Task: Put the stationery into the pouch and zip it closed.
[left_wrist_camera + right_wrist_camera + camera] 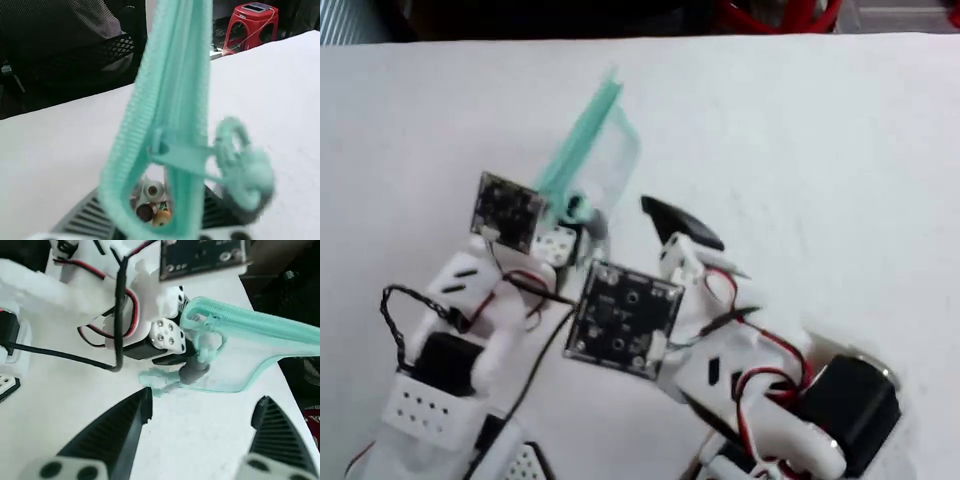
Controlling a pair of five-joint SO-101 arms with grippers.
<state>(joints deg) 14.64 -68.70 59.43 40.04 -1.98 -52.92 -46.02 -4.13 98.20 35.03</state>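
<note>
The see-through plastic pouch with the mint-green zip is up off the white surface. In the high view it sits a little toward 11 o'clock from the middle, tilted, with its far end pointing to 12 o'clock. The left gripper comes in from 7 o'clock, and its jaws are clamped on the pouch's near end.

Through a small gap in the zip you can see the stationery inside, little round coloured ends packed together. So the putting-in part looks done, and zipping is the step now. The green zip slider sits close to the held end. The zip past it looks shut, but I can't be sure.

The right gripper comes from 5 o'clock. Its black jaws are wide apart with nothing in them. The soft green and grey pull tab hangs near them. Next, I think the right jaws need to pinch that tab and tug it along the zip. The tab is small and floppy, so it could slip.

Past the surface the room is dark, with a red plastic stool at 1 o'clock and a black mesh chair
</note>
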